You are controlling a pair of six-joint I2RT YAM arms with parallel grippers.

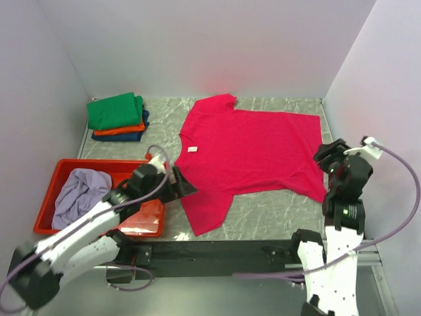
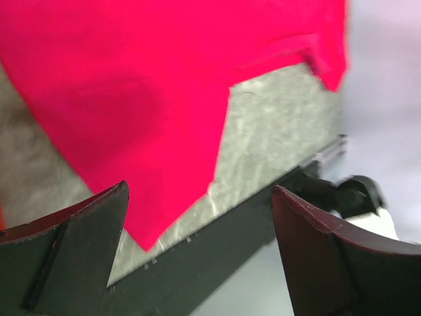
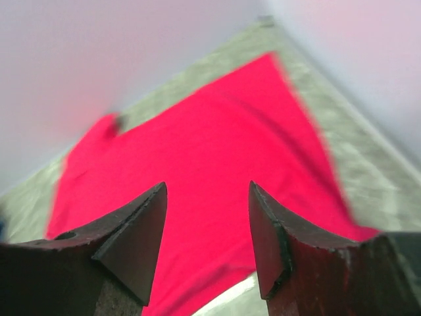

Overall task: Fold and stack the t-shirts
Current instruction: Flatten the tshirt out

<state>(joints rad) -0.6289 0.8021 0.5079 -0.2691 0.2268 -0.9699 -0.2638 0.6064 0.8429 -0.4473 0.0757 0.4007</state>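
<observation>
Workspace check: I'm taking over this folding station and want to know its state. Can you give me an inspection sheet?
Surface: marbled grey table, no spills seen.
Job's things: crimson t-shirt spread flat and unfolded mid-table; folded stack at the far left, green shirt on orange shirt on dark blue shirt; lavender shirt crumpled in the red tray.
Clutter: nothing seen.
Grippers: left gripper open, by the crimson t-shirt's near sleeve; right gripper partly open, by its hem; both hold nothing.
Cables: pale cable loops beside the right arm, off the cloth.
Surroundings: plain pale walls on three sides.
</observation>
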